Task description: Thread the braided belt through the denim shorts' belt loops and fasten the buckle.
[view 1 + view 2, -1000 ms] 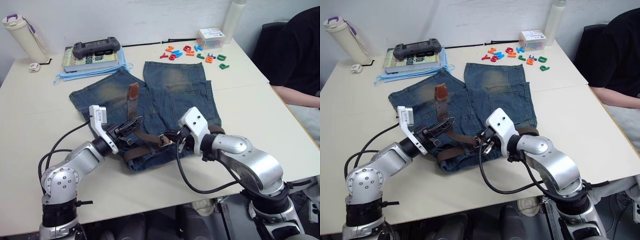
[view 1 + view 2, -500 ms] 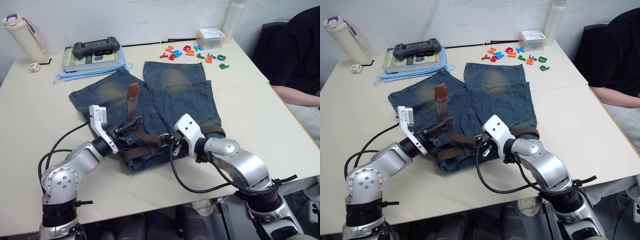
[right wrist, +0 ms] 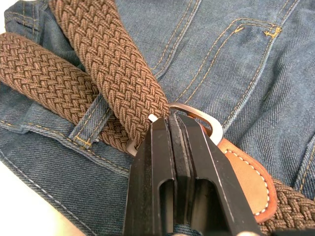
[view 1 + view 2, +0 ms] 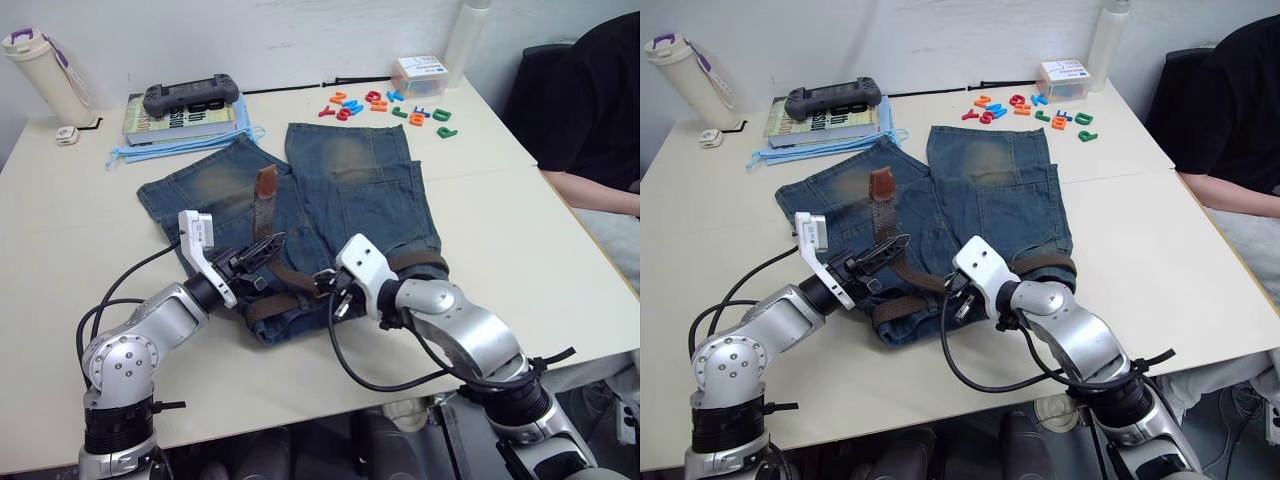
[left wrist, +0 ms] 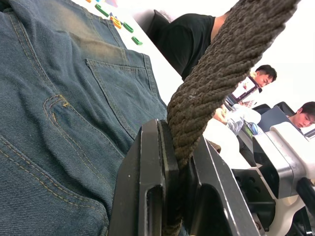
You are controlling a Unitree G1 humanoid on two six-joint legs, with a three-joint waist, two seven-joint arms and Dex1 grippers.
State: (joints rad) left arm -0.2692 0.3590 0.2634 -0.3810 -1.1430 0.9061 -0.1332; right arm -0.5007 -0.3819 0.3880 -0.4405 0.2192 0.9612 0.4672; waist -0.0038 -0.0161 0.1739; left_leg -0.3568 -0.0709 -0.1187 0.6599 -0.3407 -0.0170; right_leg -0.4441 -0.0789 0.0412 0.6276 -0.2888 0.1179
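The denim shorts [image 4: 360,190] lie flat on the table with the waistband toward me. The braided belt [image 4: 292,274] runs along that waistband, and in the right wrist view it passes under a belt loop [image 3: 89,124]. Its tan leather tip [image 4: 266,184] stands up in the air over the left leg. My left gripper [image 4: 266,247] is shut on the strap [image 5: 216,64] and holds it raised off the denim. My right gripper [image 4: 328,285] sits at the middle of the waistband. Its fingers [image 3: 157,162] are shut on the silver buckle [image 3: 199,114], beside the belt's leather end.
At the back left, a game controller [image 4: 192,97] lies on a stack of books, with blue face masks [image 4: 150,150] and a white bottle [image 4: 40,65] nearby. Coloured letters [image 4: 385,105] and a small box [image 4: 420,72] are at the back right. A person [image 4: 590,110] sits at the right edge.
My right arm has slid left along the waistband, bringing the buckle closer to the left gripper. The left arm and the strap it holds have not moved.
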